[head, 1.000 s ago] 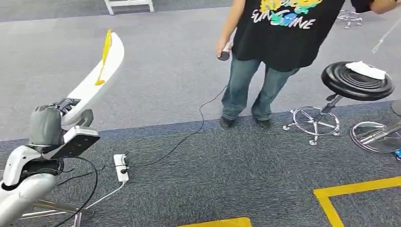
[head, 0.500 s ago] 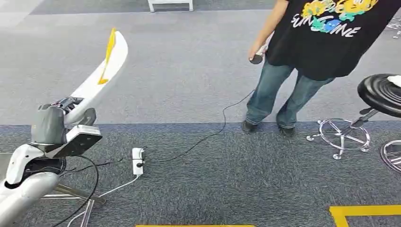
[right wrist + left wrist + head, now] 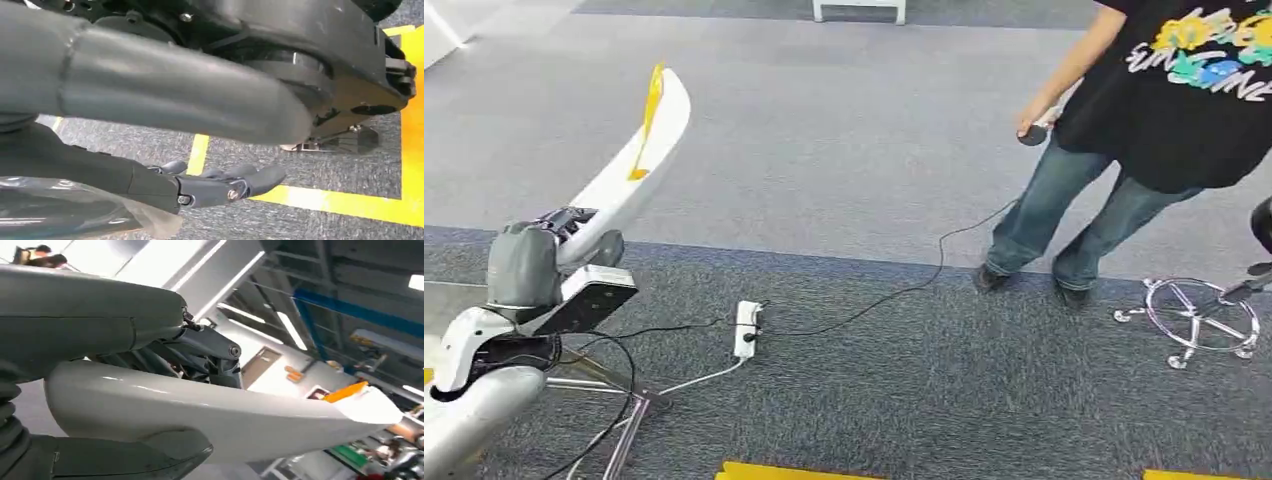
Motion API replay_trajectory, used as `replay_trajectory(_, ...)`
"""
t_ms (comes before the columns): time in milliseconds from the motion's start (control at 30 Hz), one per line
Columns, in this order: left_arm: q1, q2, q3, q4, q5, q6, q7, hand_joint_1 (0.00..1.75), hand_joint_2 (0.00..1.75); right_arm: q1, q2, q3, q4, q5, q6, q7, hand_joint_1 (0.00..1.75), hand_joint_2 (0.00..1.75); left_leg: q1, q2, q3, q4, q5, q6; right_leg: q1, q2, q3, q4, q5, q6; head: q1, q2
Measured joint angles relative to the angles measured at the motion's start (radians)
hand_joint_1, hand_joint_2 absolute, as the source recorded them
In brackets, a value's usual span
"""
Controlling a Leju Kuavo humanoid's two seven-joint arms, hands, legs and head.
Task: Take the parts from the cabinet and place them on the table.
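Head view had slid sideways since a moment ago, so I was turning the robot, not moving things. My left hand (image 3: 544, 255) held the long white part (image 3: 639, 150) tight, raised up. My right hand (image 3: 220, 182) hung down with straight fingers, holding nothing. Only a corner of the worktop yet. Near the power strip (image 3: 746, 328) on grey carpet (image 3: 824, 180), a person (image 3: 1144, 130) stood.
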Motion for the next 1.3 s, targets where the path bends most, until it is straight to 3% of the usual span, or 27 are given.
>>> replay_trajectory(33,-0.001,0.001,0.0,0.0,0.0,0.0,0.0,1.75,1.75,0.0,0.0,0.0,0.0,0.0,0.0,0.0,0.0,0.0,0.006,-0.01,0.006,-0.012,0.007,0.01,0.0,-0.001,0.0,0.002,-0.007,0.008,-0.001,0.0)
replay_trajectory(100,-0.006,0.001,0.001,0.0,0.0,0.0,0.0,1.75,1.75,-0.001,-0.001,0.0,-0.001,0.0,0.0,0.0,0.0,0.0,0.011,-0.022,0.006,-0.015,0.011,0.019,-0.005,0.078,-0.04,0.08,-0.058,0.014,0.002,0.0)
replay_trajectory(167,-0.005,-0.002,-0.002,0.0,0.0,0.0,0.0,1.75,1.75,0.0,-0.001,0.0,-0.001,0.0,0.0,0.0,0.0,0.0,0.011,-0.037,0.005,-0.015,0.011,0.021,-0.005,0.097,-0.125,0.253,-0.132,0.02,0.005,0.0)
replay_trajectory(200,-0.003,-0.003,-0.002,0.0,0.0,0.0,0.0,1.75,1.75,0.001,-0.001,0.0,-0.001,0.0,0.0,0.0,0.0,0.0,0.01,-0.046,0.005,-0.015,0.011,0.021,-0.005,0.097,-0.161,0.317,-0.148,0.021,0.005,0.0)
replay_trajectory(233,-0.002,-0.003,-0.002,0.0,0.0,0.0,0.0,1.75,1.75,0.001,-0.001,0.0,-0.001,0.0,0.0,0.0,0.0,0.0,0.01,-0.056,0.006,-0.014,0.011,0.021,-0.005,0.098,-0.176,0.333,-0.138,0.021,0.005,0.0)
replay_trajectory(267,-0.001,-0.003,-0.002,0.0,0.0,0.0,0.0,1.75,1.75,0.003,-0.001,0.001,-0.001,0.0,0.0,0.0,0.0,0.0,0.011,-0.067,0.007,-0.013,0.011,0.021,-0.006,0.098,-0.164,0.297,-0.102,0.02,0.005,0.0)
replay_trajectory(333,-0.002,-0.003,-0.002,0.0,0.0,0.0,0.0,1.75,1.75,0.002,-0.002,0.001,-0.001,0.0,0.0,0.001,0.0,0.0,0.013,-0.088,0.009,-0.011,0.009,0.019,-0.011,0.113,-0.088,0.125,-0.004,0.019,0.005,0.0)
replay_trajectory(367,-0.003,-0.004,-0.002,0.0,0.0,0.0,0.0,1.75,1.75,0.003,-0.002,0.001,-0.001,0.0,0.0,0.001,0.0,0.0,0.013,-0.096,0.007,-0.009,0.007,0.014,-0.018,0.155,-0.052,0.045,0.027,0.022,0.005,0.0)
replay_trajectory(400,-0.006,-0.004,-0.002,0.0,0.0,0.0,0.0,1.75,1.75,0.002,-0.002,0.0,-0.002,0.0,0.0,0.001,0.0,0.0,0.007,-0.106,0.0,-0.001,0.005,0.009,-0.022,0.19,-0.035,0.016,0.011,0.021,0.005,0.0)
replay_trajectory(533,-0.009,-0.002,-0.002,0.0,0.0,-0.003,0.0,1.75,1.75,0.002,-0.003,0.001,-0.005,0.0,0.0,0.004,0.0,0.0,0.016,-0.143,-0.012,-0.002,0.015,-0.015,-0.019,0.15,-0.025,0.008,0.016,-0.002,0.003,0.0)
replay_trajectory(600,-0.015,-0.001,-0.002,0.0,0.0,-0.004,0.0,1.75,1.75,0.002,-0.003,0.001,-0.006,0.0,0.0,0.003,0.0,0.0,0.012,-0.063,-0.034,0.05,-0.027,-0.023,-0.017,0.129,-0.02,0.003,0.018,-0.015,-0.005,0.0)
replay_trajectory(667,-0.018,-0.004,-0.003,0.0,0.0,-0.008,0.0,1.75,1.75,0.003,-0.004,0.0,-0.006,0.0,0.0,0.003,0.0,0.0,0.017,-0.041,-0.11,0.218,-0.108,-0.031,-0.012,0.104,-0.02,0.003,0.015,-0.021,-0.005,0.0)
replay_trajectory(700,-0.017,-0.005,-0.005,0.002,0.0,-0.009,0.0,1.75,1.75,0.004,-0.004,0.001,-0.006,0.0,0.0,0.004,0.0,0.0,0.018,-0.041,-0.143,0.287,-0.132,-0.033,-0.011,0.093,-0.021,0.004,0.014,-0.022,-0.006,0.0)
replay_trajectory(733,-0.016,-0.005,-0.005,0.003,0.0,-0.01,0.0,1.75,1.75,0.003,-0.005,0.001,-0.006,0.0,-0.001,0.004,0.0,0.0,0.019,-0.041,-0.156,0.316,-0.133,-0.033,-0.009,0.081,-0.02,0.004,0.013,-0.024,-0.005,0.0)
replay_trajectory(767,-0.016,-0.005,-0.005,0.004,0.0,-0.012,0.0,1.75,1.75,0.002,-0.005,0.001,-0.006,0.0,-0.002,0.004,0.0,0.0,0.019,-0.04,-0.145,0.297,-0.111,-0.032,-0.008,0.071,-0.019,0.004,0.012,-0.024,-0.005,0.0)
replay_trajectory(800,-0.017,-0.005,-0.005,0.004,0.0,-0.014,0.0,1.75,1.75,0.002,-0.005,0.001,-0.006,0.0,-0.003,0.004,0.0,0.0,0.019,-0.04,-0.114,0.235,-0.071,-0.03,-0.007,0.061,-0.017,0.004,0.011,-0.025,-0.005,0.0)
replay_trajectory(833,-0.017,-0.005,-0.005,0.004,0.0,-0.014,0.0,1.75,1.75,0.001,-0.005,0.001,-0.006,0.0,-0.003,0.004,0.0,0.0,0.018,-0.033,-0.066,0.143,-0.025,-0.025,-0.006,0.051,-0.013,0.004,0.009,-0.024,-0.005,0.0)
replay_trajectory(867,-0.019,-0.005,-0.005,0.004,0.0,-0.014,0.0,1.75,1.75,0.0,-0.005,0.001,-0.006,0.0,-0.003,0.004,0.0,0.0,0.015,-0.007,-0.015,0.05,0.013,-0.018,-0.005,0.042,-0.008,0.004,0.005,-0.021,-0.005,0.0)
replay_trajectory(900,-0.021,-0.005,-0.005,0.004,0.0,-0.014,0.0,1.75,1.75,0.0,-0.005,0.002,-0.006,0.0,-0.003,0.004,0.0,0.0,0.002,0.034,0.008,0.01,-0.002,-0.013,0.001,0.036,-0.008,0.005,0.002,-0.016,-0.004,0.0)
replay_trajectory(1033,-0.023,-0.003,-0.006,0.005,0.0,-0.014,0.002,1.75,1.75,-0.005,-0.005,0.003,-0.008,0.0,-0.003,0.007,0.0,0.0,-0.002,0.001,0.003,-0.008,0.0,0.004,0.002,0.0,-0.003,0.004,-0.004,0.001,-0.004,0.0)
replay_trajectory(1067,-0.023,-0.003,-0.006,0.005,0.0,-0.014,0.002,1.75,1.75,-0.006,-0.007,0.004,-0.008,0.0,-0.004,0.007,0.0,0.0,0.007,-0.003,0.012,-0.018,0.006,0.012,-0.003,0.017,-0.011,0.01,-0.016,0.008,-0.004,0.0)
replay_trajectory(1100,-0.029,-0.003,-0.006,0.005,0.0,-0.014,0.002,1.75,1.75,-0.006,-0.007,0.005,-0.01,0.0,-0.003,0.006,0.0,0.0,0.008,-0.011,0.013,-0.019,0.007,0.016,-0.003,0.058,-0.024,0.045,-0.038,0.011,0.0,0.0)
replay_trajectory(1133,-0.031,-0.003,-0.006,0.005,0.0,-0.014,0.002,1.75,1.75,-0.007,-0.008,0.005,-0.011,0.0,-0.004,0.006,0.0,0.0,0.009,-0.018,0.012,-0.019,0.008,0.018,-0.004,0.081,-0.057,0.112,-0.073,0.013,0.002,0.0)
replay_trajectory(1200,-0.028,-0.006,-0.011,0.005,0.0,-0.015,0.002,1.75,1.75,-0.005,-0.008,0.006,-0.011,0.0,-0.005,0.007,0.0,0.0,0.009,-0.036,0.01,-0.018,0.008,0.019,-0.005,0.096,-0.144,0.279,-0.136,0.017,0.003,0.0)
replay_trajectory(1233,-0.028,-0.007,-0.013,0.005,0.0,-0.015,0.002,1.75,1.75,-0.005,-0.008,0.006,-0.011,0.0,-0.005,0.007,0.0,0.0,0.009,-0.045,0.011,-0.018,0.008,0.019,-0.005,0.096,-0.172,0.323,-0.138,0.018,0.003,0.0)
replay_trajectory(1267,-0.028,-0.008,-0.016,0.007,0.0,-0.015,0.003,1.75,1.75,-0.002,-0.008,0.006,-0.011,0.0,-0.004,0.007,0.0,0.0,0.009,-0.057,0.012,-0.018,0.008,0.019,-0.006,0.096,-0.175,0.312,-0.112,0.019,0.002,0.0)
replay_trajectory(1300,-0.028,-0.008,-0.019,0.007,0.0,-0.015,0.003,1.75,1.75,0.0,-0.008,0.007,-0.011,0.0,-0.005,0.007,0.0,0.0,0.01,-0.067,0.012,-0.016,0.008,0.018,-0.007,0.098,-0.156,0.259,-0.071,0.019,0.003,0.0)
